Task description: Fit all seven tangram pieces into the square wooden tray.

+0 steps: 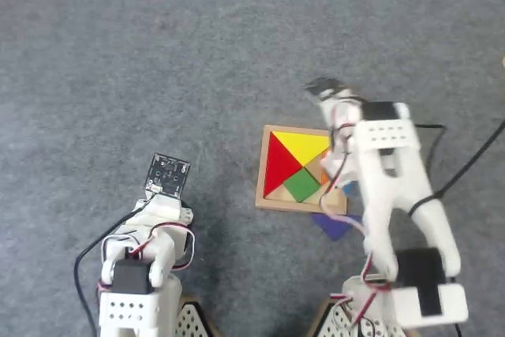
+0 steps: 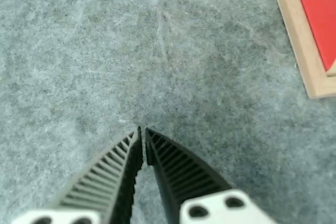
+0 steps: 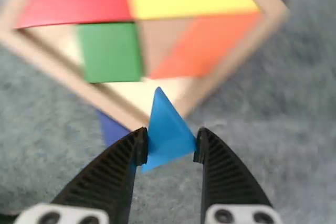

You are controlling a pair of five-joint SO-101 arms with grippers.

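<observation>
The square wooden tray (image 1: 261,173) lies right of the table's middle, holding a red triangle (image 1: 280,165), a yellow triangle (image 1: 300,146) and a green square (image 1: 301,185). In the right wrist view an orange parallelogram (image 3: 205,45) and a brown triangle (image 3: 157,38) also sit in the tray (image 3: 273,14). My right gripper (image 3: 170,137) is shut on a light blue triangle (image 3: 165,121), held just off a corner of the tray. A dark blue piece (image 1: 335,225) lies on the felt beside the tray. My left gripper (image 2: 143,132) is shut on nothing, over bare felt left of the tray (image 2: 302,61).
Grey felt covers the table. The right arm (image 1: 383,147) hangs over the tray's right side and hides that part. The left arm (image 1: 150,266) stays near the front left. Open felt lies to the left and at the back.
</observation>
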